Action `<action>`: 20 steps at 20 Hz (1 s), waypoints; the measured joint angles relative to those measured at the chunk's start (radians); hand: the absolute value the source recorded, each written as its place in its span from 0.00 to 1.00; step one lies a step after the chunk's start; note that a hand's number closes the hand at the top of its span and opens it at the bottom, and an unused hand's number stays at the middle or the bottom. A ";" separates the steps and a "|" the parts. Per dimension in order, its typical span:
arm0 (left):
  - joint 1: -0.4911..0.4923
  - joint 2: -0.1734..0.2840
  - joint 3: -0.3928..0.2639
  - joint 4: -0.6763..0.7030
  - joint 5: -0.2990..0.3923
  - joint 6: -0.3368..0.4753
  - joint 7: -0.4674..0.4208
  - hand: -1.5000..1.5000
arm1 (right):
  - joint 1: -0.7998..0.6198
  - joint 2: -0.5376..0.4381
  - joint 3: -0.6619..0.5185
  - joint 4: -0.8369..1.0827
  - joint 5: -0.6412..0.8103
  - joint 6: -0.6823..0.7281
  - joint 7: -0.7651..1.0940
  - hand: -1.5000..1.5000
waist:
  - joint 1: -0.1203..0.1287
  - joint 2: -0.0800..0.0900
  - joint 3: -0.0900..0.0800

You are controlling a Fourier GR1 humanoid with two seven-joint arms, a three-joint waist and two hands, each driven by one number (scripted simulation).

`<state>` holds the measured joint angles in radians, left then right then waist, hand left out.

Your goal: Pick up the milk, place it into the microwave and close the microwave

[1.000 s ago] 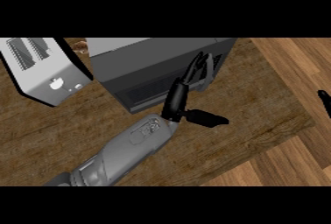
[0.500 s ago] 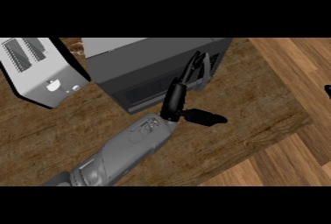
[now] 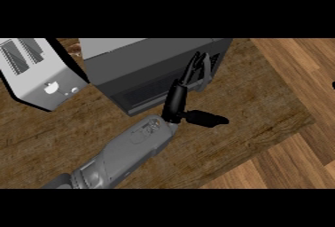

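Now the left hand [image 3: 186,95] is resting against the front of the microwave [image 3: 153,68], fingers straight and together along the door, thumb sticking out to the side, clasping nothing. The milk is not showing anywhere; it is probably sitting inside behind that door. A carton like that would likely be light, a bit slippery, best gripped round its flat sides. A toaster [image 3: 39,73] is standing just beside the microwave on the dark wooden counter [image 3: 262,111], with paler floorboards [image 3: 294,164] running past its edge. Only a dark sliver at the right edge hints at the right hand [image 3: 333,85].
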<state>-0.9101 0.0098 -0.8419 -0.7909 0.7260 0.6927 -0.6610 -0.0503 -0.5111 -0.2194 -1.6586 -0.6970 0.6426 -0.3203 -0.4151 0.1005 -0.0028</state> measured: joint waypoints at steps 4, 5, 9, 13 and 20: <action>0.000 0.000 -0.006 0.007 0.020 0.003 -0.017 0.00 | -0.006 -0.011 0.000 0.000 -0.016 0.006 0.012 0.00 | -0.006 -0.002 0.000; 0.000 0.000 -0.006 0.007 0.025 0.003 -0.021 0.00 | -0.008 -0.013 0.001 0.001 -0.019 0.007 0.014 0.00 | -0.007 -0.002 0.000; -0.005 -0.001 -0.012 0.015 0.041 -0.002 -0.038 0.00 | -0.016 -0.022 0.001 0.004 -0.036 0.012 0.024 0.00 | -0.007 -0.001 0.000; -0.007 -0.001 -0.016 0.023 0.059 -0.004 -0.050 0.00 | -0.023 -0.033 0.000 0.004 -0.055 0.020 0.034 0.00 | -0.009 -0.002 0.000; -0.012 0.005 -0.013 0.026 0.096 -0.012 -0.070 1.00 | -0.034 -0.047 0.002 0.004 -0.080 0.029 0.049 0.00 | -0.008 -0.002 0.001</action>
<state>-0.9219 0.0147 -0.8545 -0.7648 0.8220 0.6805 -0.7309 -0.0841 -0.5579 -0.2172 -1.6545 -0.7770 0.6714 -0.2718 -0.4233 0.0984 -0.0021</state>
